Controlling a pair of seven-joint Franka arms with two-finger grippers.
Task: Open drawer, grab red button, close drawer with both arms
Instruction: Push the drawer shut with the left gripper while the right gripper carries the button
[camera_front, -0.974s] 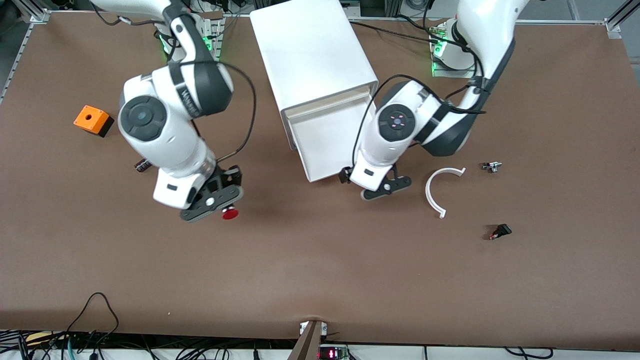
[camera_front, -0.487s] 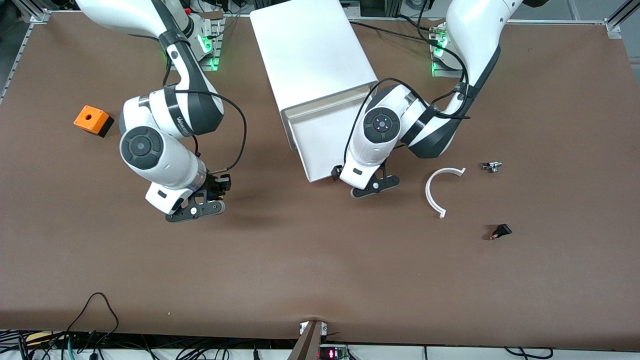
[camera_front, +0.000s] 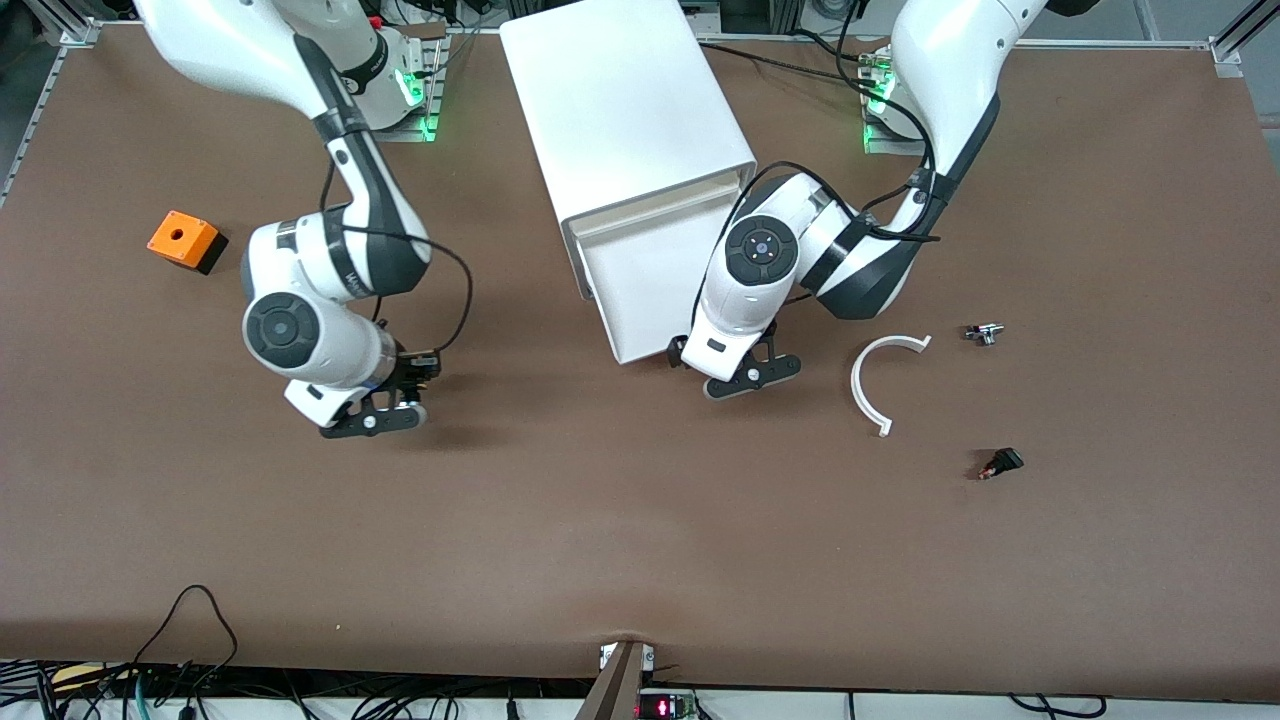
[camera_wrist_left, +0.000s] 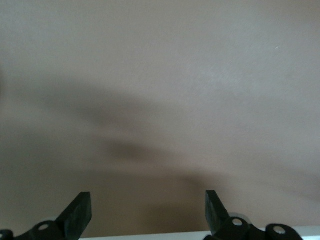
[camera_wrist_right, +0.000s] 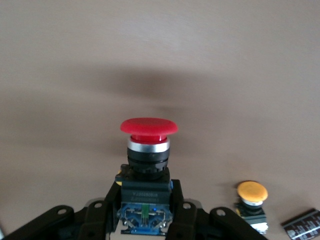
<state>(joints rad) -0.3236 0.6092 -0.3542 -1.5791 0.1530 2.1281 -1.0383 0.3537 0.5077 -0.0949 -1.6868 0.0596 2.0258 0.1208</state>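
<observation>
The white cabinet (camera_front: 625, 95) stands at the table's back, with one white tray drawer (camera_front: 645, 290) pulled out toward the front camera. My left gripper (camera_front: 745, 375) is open and empty, well above the table at the corner of the drawer's front; its wrist view shows both fingers (camera_wrist_left: 80, 215) spread over bare table with a white edge (camera_wrist_left: 150, 235) between them. My right gripper (camera_front: 375, 415) is over the table toward the right arm's end. It is shut on the black-blue body of the red-capped button (camera_wrist_right: 148, 150), held cap outward. The button is hidden in the front view.
A yellow-capped button (camera_wrist_right: 251, 197) and a flat black part (camera_wrist_right: 305, 225) lie on the table beside my right gripper. An orange box (camera_front: 183, 240) sits toward the right arm's end. A white curved piece (camera_front: 910, 343) and two small parts (camera_front: 983, 333) (camera_front: 1000, 463) lie toward the left arm's end.
My right gripper has carried the button away from the cabinet toward the right arm's end and turned, hiding the red cap. My left gripper has shifted slightly toward the drawer's front.
</observation>
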